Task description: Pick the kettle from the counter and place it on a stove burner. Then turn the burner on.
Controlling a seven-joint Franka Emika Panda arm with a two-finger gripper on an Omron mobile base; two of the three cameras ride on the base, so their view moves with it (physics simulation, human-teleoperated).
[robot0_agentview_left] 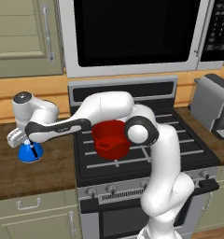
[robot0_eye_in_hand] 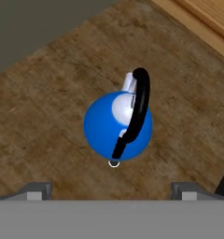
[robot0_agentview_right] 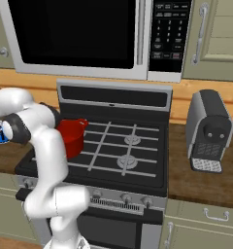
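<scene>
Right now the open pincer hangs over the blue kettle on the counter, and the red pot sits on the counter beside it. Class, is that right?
Not quite. The red pot stands on the stove's grates, not on the counter; the left base view shows it. The rest holds: the open pincer hangs over the blue kettle.

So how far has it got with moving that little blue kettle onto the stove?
Nothing is finished yet. The kettle sits on the counter left of the stove, not lifted. In hand: the gripper hangs right above the kettle with its jaws wide open on either side, nothing held. Left to do: close on the handle, carry the kettle to a free stove burner beside the red pot, then turn a knob.
</scene>
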